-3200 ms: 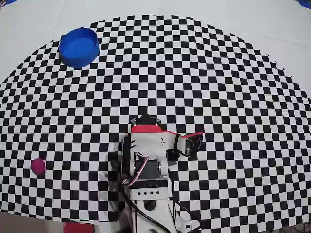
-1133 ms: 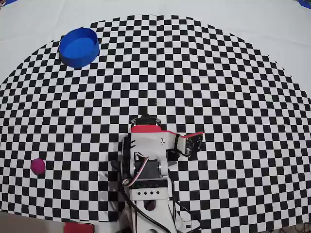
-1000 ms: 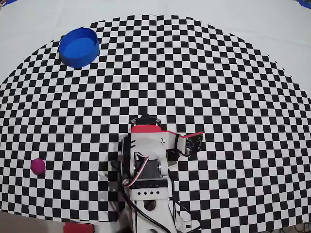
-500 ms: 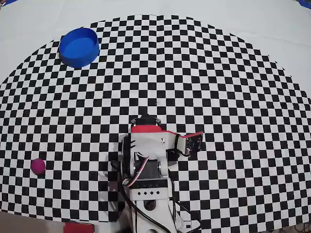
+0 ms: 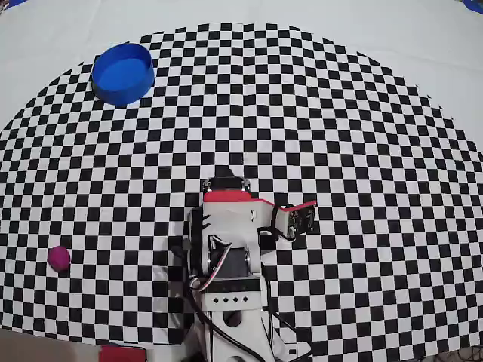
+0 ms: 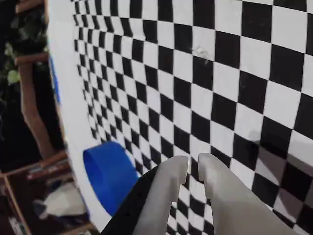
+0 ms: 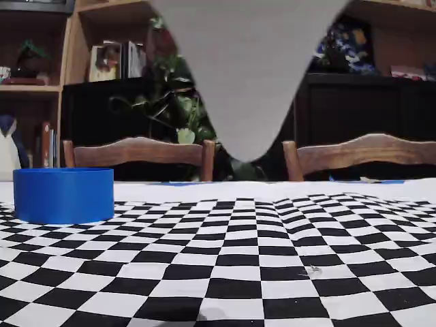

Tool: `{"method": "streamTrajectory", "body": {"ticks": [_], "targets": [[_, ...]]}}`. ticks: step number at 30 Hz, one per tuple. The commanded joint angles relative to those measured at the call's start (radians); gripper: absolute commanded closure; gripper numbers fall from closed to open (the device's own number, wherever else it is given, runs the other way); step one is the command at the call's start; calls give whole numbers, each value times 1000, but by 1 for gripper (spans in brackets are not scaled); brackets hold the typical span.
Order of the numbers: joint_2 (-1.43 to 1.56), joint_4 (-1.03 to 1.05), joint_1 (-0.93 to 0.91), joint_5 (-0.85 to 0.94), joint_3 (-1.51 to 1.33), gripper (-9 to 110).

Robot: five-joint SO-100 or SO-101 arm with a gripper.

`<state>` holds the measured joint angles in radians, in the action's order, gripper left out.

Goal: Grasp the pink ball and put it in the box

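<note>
While the checkered mat [image 5: 317, 113] covers most of the white tabletop [image 5: 423, 38] in the overhead view, spreading out as a broad half-round of black and white squares, the arm [image 5: 226, 256] sits folded at the mat's lower middle, its white and red body bunched over its base with cables trailing toward the bottom edge. Behind the tabletop in the fixed view stand two wooden chairs [image 7: 136, 153], dark shelves and a leafy plant [image 7: 180, 116], and a pale blurred shape hangs from the top of that view. Next in size, the box [image 5: 122, 72] rests near the mat's upper-left edge in the overhead view, a round blue low-walled tub standing upright with nothing seen inside it; it shows at the left in the fixed view [image 7: 63, 195] and at the lower left in the wrist view [image 6: 110, 174]. The pincer [image 6: 193, 166] reaches in from the bottom of the wrist view, its two pale fingers [image 6: 171, 181] nearly together with only a thin slit between them and nothing held. Smallest, the pink ball [image 5: 59, 258] lies on the mat at the far left of the overhead view, well apart from both arm and box.
</note>
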<state>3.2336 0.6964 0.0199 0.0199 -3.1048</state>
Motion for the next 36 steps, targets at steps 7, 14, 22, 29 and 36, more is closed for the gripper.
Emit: {"method": "streamTrajectory", "body": {"ticks": [7, 14, 22, 29, 36], "targets": [[18, -305, -5, 46, -8, 101], [18, -350, -12, 514, -8, 86], [18, -397, -17, 1150, -8, 77], [18, -479, -12, 1473, -8, 72], [18, -480, -18, 1565, -8, 72]]}}
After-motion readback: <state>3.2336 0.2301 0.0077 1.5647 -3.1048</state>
